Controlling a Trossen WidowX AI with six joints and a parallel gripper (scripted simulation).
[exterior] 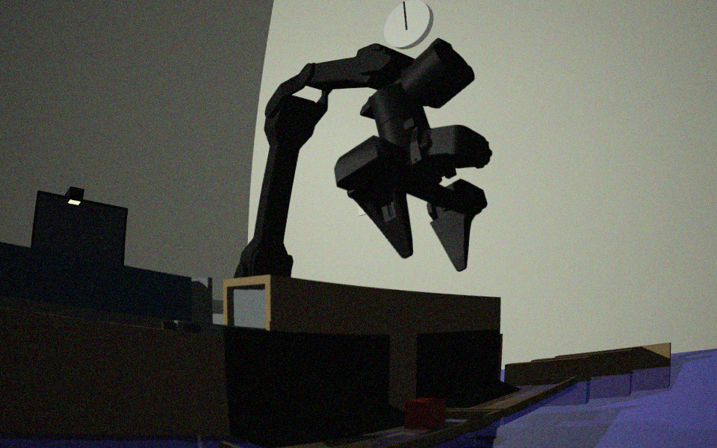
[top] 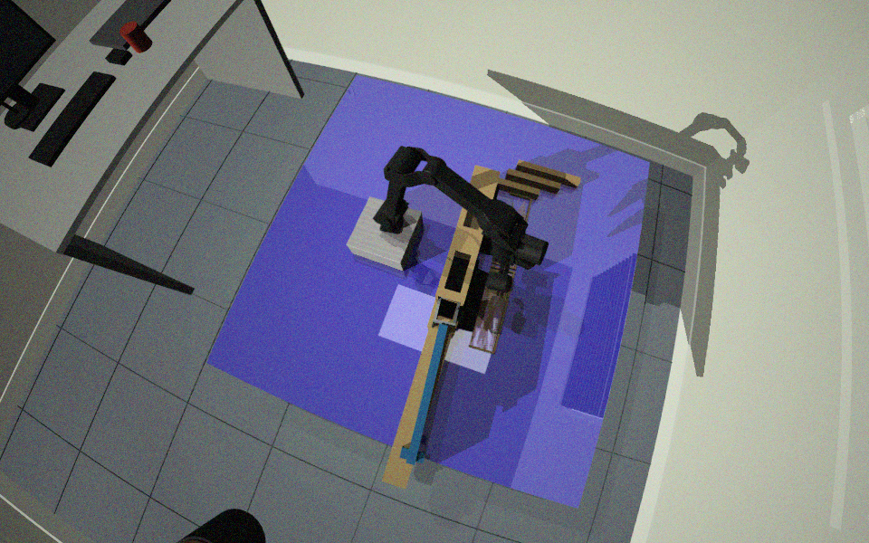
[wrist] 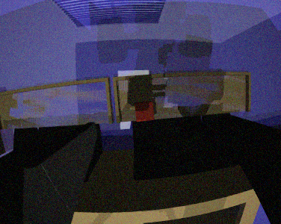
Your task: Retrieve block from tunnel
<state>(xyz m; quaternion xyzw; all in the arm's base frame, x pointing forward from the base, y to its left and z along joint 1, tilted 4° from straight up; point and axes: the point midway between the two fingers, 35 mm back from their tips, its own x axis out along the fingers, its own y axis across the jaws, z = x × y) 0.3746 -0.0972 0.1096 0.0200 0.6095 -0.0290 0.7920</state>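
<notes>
With the overhead view as your guide, start toward the left of the blue bench. There you have a streaky grey box, set in from the left edge, with the matte black arm standing on it.

Next comes a smooth, pale rectangular patch, then the long tan wooden tunnel, boxy, with rectangular cut-outs. It slants down toward the bottom edge, where a straight blue handle lies along the narrow tan strip that runs past that edge.

Your gripper is spread about as wide as it goes, its tapered fingers pointing down with nothing between them. It hangs above the tunnel's right side.

Your small red block is already out of the tunnel, sitting in a shallow wood-rimmed tray just beside it; the arm hides it from overhead. Last, slim wooden slats lie roughly side by side toward the top-right corner.
</notes>
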